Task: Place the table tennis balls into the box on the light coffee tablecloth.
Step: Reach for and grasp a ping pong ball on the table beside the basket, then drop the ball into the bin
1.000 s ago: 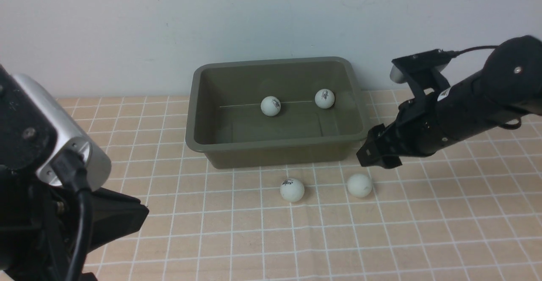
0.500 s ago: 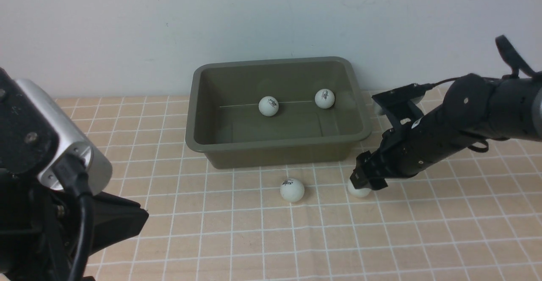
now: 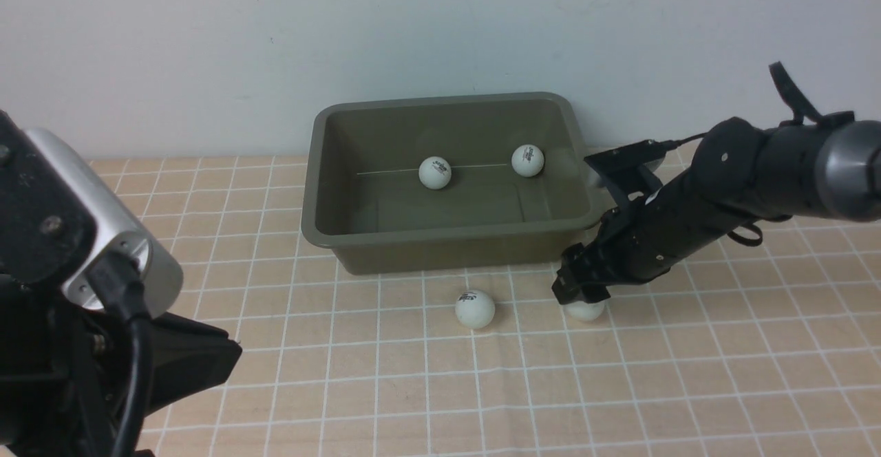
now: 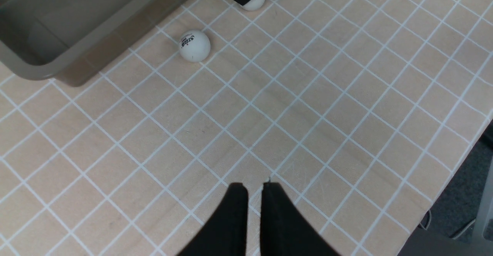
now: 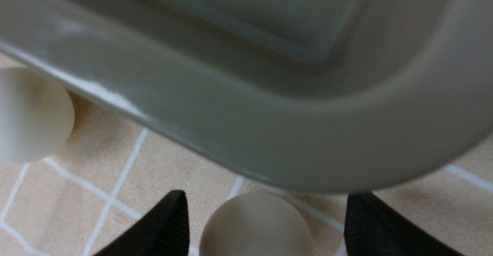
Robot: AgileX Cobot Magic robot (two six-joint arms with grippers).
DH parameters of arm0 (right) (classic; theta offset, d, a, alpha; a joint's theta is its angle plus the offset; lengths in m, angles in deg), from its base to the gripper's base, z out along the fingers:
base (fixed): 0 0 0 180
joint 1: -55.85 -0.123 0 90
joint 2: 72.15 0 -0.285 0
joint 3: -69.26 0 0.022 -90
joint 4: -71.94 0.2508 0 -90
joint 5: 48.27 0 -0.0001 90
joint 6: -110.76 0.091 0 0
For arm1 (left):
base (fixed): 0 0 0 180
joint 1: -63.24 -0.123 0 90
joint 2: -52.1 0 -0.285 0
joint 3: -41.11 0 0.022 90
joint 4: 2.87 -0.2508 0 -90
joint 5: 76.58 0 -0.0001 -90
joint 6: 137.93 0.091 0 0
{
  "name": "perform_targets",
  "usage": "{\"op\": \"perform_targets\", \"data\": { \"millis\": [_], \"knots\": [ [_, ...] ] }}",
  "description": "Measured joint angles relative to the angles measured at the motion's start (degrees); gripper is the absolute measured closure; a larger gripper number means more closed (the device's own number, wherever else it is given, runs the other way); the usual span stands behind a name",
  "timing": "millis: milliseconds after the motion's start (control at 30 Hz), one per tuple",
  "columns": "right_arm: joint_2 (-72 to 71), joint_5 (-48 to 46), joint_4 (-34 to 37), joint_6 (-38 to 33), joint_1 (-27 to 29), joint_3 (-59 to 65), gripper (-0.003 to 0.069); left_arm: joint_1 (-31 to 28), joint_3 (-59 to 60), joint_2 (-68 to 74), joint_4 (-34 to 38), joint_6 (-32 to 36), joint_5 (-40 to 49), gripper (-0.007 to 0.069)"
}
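Now lowered, my wide-open right gripper [image 3: 580, 296] straddles the table tennis ball [image 3: 588, 312] at the box's [image 3: 440, 254] five o'clock (unclamped, ready to close).

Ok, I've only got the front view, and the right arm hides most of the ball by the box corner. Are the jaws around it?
Observer: Yes. The right wrist view shows the right gripper with jaws open either side of the ball, neither touching it.
Operator: How close is the box?
Observer: Close. The box has its rounded corner rim just beyond the ball.
Operator: And the left jaws?
Observer: The left wrist view shows the left gripper with jaws shut, empty, over the tablecloth.
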Motion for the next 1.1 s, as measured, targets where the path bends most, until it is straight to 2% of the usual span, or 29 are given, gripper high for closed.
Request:
{"op": "perform_targets", "data": {
  "millis": [133,233,333,500,633,800,867,1100],
  "knots": [
    [0.4,-2.2,0.0,0.6,-0.1,-0.6,0.0223,0.0,0.0,0.0,0.0,0.0,0.0,0.0621],
    [0.4,-3.8,0.1,1.7,-0.1,-0.7,0.0309,0.0,0.0,0.0,-0.2,0.0,0.0,0.0621],
    [0.4,-4.3,-0.4,2.9,-0.1,-0.7,0.0307,0.0,0.0,0.0,-0.8,0.0,0.1,0.0621],
    [-1.5,-6.2,-5.3,5.4,0.5,-0.7,0.0307,0.0,0.0,0.0,-0.9,0.0,0.1,0.0621],
    [-8.5,-9.2,-9.2,7.1,2.4,-0.7,0.0307,0.0,0.0,0.0,-1.0,0.0,0.1,0.0621],
    [-15.5,-11.8,-9.9,7.0,3.1,-1.1,0.0307,0.0,0.0,0.0,-1.0,0.0,0.1,0.0621],
    [-16.7,-12.3,-6.8,4.5,3.1,-3.1,0.0307,0.0,0.0,0.0,-1.0,0.0,0.1,0.0621],
    [-7.7,-14.3,12.3,-9.0,3.1,-15.9,0.0307,0.0,0.0,0.0,-1.0,0.1,-0.1,0.0621]
  ]
}}
